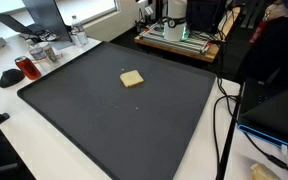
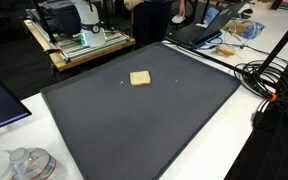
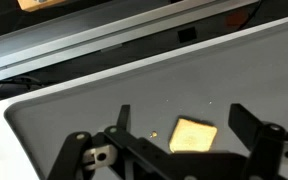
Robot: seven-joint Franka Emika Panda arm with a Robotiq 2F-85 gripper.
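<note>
Pale-yellow, flat, nearly square slice of bread [image 3: 194, 134] lying alone on a dark grey rectangular mat [image 3: 44, 120], which covers most of a white worktop [image 1: 54, 150]. In both exterior views the bread [image 1: 132, 79] [image 2: 140, 78] sits a little off the mat's middle, well apart from every edge and from the clutter at the worktop's rim. The arm appears only at the top edge of the second of these views.

The wrist view gives the governing relation. The two black fingers [image 3: 249, 128] stand wide apart and hold nothing. The bread lies on the mat beneath and between them, touching neither, and a little nearer the finger on the picture's right than the one on its left.

The bread has no marked long axis, its sides being almost equal. Its edges are turned slightly out of line with the gap between the fingers. It lies flat and thin against the mat, so only its low side faces offer a hold. The fingers hang high above the bread.
</note>
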